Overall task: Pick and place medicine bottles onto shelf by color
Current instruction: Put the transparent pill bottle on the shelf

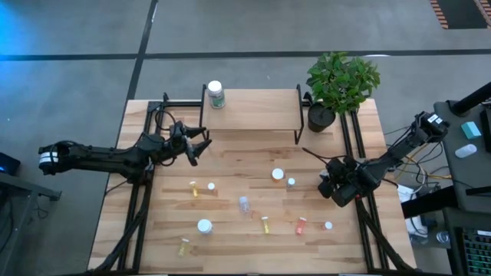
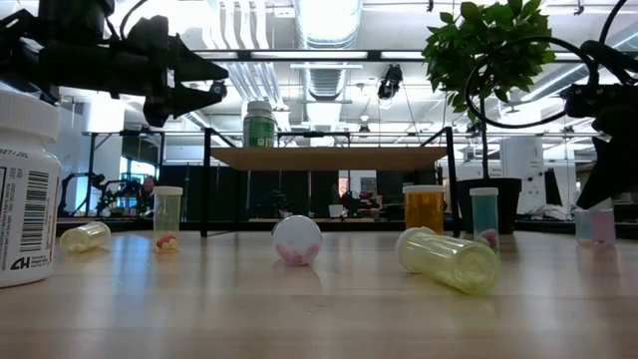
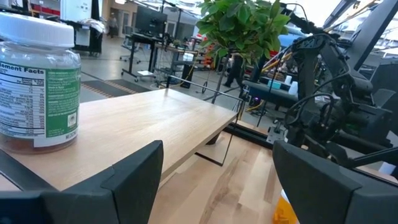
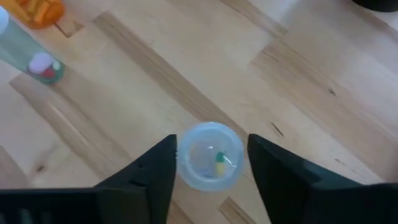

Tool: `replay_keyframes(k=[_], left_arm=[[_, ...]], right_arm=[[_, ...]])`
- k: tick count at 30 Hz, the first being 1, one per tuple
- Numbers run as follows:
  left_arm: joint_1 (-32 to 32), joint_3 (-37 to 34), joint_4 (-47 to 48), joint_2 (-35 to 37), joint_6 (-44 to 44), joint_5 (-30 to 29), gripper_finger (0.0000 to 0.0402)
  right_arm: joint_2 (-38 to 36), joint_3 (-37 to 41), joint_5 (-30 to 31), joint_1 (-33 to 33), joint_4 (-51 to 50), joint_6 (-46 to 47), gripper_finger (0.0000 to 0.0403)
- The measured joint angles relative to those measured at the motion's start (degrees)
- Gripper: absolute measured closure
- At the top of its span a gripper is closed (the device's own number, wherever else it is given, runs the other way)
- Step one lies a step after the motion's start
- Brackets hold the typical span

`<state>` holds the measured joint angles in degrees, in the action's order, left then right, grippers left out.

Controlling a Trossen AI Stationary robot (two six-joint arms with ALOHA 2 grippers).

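Right gripper (image 4: 211, 171) hangs over a clear upright vial (image 4: 210, 155) at the desk's right side, jaws apart, straddling it without gripping. Centre it, squeeze evenly, lift straight. Left gripper (image 3: 214, 180) waits by the shelf (image 1: 253, 111), jaws wide.
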<state>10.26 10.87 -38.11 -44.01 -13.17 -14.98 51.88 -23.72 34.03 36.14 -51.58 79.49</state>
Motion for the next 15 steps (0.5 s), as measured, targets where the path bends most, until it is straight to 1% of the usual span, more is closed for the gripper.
replay_keyframes(k=[4, 7, 9, 12, 15], left_arm=[[0.00, 0.01, 0.00, 0.00, -0.01, 0.00, 0.0116], [0.00, 0.02, -0.02, -0.11, -0.02, 0.00, 0.0116], [0.00, 0.00, 0.02, -0.11, -0.02, 0.00, 0.0116], [0.02, 0.02, 0.00, -0.11, -0.02, 0.00, 0.0116], [0.01, 0.00, 0.00, -0.11, -0.02, 0.00, 0.0116]], right_arm=[[-0.02, -0.71, -0.03, -0.01, 0.06, -0.11, 0.0262], [-0.05, -1.66, -0.01, -0.02, 0.12, -1.04, 0.0275], [-0.05, -2.38, -0.01, -0.02, 0.05, -1.77, 0.0273], [-0.05, -3.66, 0.75, -0.02, 0.07, -2.95, 0.0257], [-0.05, -5.36, 3.60, -0.02, 0.04, -4.35, 0.0248]])
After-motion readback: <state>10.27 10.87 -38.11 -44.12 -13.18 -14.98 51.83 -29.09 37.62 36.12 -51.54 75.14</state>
